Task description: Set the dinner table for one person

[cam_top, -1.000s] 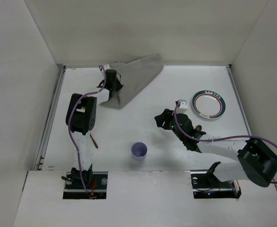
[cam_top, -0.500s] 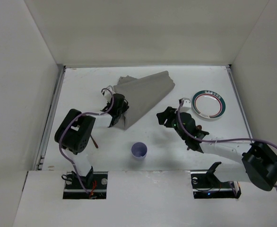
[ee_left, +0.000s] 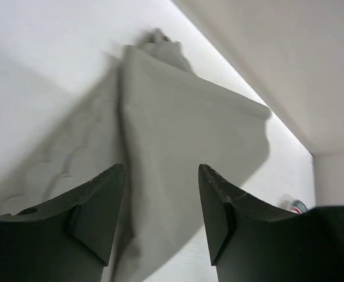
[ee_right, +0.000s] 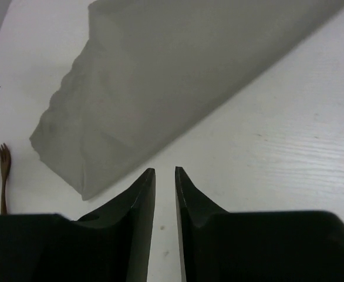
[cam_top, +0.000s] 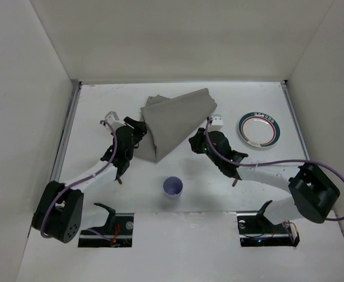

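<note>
On the white dinner table a grey cloth placemat lies folded over itself into a wedge. My left gripper is at its left edge, open. In the left wrist view the cloth lies just beyond the left gripper, with nothing between the fingers. My right gripper hovers at the cloth's right side. In the right wrist view the right gripper shows only a narrow gap with bare table through it. The cloth's corner lies just ahead.
A plate with a green rim sits at the right. A purple cup stands near the front centre. A small wooden fork lies left of the cloth's near corner. Metal rails run along the table's sides.
The left gripper dragged the cloth toward the centre, opened and let it go, then drew back to the left. The right gripper moved left to the cloth and its jaws narrowed.
</note>
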`<state>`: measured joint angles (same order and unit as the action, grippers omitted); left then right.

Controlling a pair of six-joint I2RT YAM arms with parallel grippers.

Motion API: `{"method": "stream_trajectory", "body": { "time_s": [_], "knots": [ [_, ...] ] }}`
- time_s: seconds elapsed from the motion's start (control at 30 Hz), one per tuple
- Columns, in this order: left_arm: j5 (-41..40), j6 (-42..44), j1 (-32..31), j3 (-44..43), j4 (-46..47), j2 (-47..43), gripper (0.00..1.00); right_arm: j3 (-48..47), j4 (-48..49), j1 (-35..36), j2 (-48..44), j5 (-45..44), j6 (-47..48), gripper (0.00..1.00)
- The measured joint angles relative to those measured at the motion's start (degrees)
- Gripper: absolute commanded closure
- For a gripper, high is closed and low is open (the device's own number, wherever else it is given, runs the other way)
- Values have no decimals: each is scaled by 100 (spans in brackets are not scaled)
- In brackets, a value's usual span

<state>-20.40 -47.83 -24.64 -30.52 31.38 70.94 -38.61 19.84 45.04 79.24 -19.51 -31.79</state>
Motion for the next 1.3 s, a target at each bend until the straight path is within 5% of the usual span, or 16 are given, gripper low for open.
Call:
{"method": "stream_trajectory", "body": {
  "time_s": [0.37, 0.53, 0.73, 1.0, 1.3],
  "knots": [
    [116, -282, 1062, 579, -678, 389, 51, -4164, -1670, 299, 2625, 223, 533, 39],
    [374, -402, 1088, 564, -516, 984, 57, -6373, -2800, 245, 3960, 348, 890, 35],
    [820, -643, 1128, 723, -46, 1213, 89, -9016, -4459, 138, 5654, 542, 1541, 32],
    [1241, -970, 935, 1486, 184, 439, 92, -12913, -6614, -11, 8052, 841, 1963, 33],
    [1292, -1060, 455, 1744, -26, -343, 90, -13440, -7622, -52, 8417, 1169, 2135, 32]
  ]
}}
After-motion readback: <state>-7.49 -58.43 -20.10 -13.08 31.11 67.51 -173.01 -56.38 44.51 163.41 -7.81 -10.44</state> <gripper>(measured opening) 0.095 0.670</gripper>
